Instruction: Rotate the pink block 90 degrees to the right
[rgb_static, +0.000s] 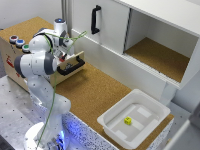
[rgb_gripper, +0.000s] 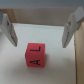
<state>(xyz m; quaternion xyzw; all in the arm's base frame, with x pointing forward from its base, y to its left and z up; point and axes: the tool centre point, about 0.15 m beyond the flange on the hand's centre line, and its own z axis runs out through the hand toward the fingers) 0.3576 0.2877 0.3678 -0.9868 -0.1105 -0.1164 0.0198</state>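
The white cabinet (rgb_static: 150, 35) stands with one compartment open, beyond the cork tabletop (rgb_static: 95, 95). The Panda arm (rgb_static: 40, 65) reaches over the wooden drawer (rgb_static: 70, 65) beside the cabinet. Near the cabinet sits a white tray (rgb_static: 112, 127) holding a yellow cube (rgb_static: 128, 120). The gripper (rgb_gripper: 42, 30) is spread wide, grasping nothing. The pink block (rgb_gripper: 36, 54), lettered "AL", lies just below the fingertips (rgb_gripper: 11, 37), untouched.

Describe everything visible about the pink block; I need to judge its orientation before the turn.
The pink block appears most clearly in the wrist view: a small pinkish-red cube with matte, smooth-looking faces, black letters printed on the face toward the camera. It sits flat on a pale surface, apparently upright and not tilted. It lies between and below the open fingers of the hand, which do not touch it. In the exterior view it is a small red patch just below the gripper.
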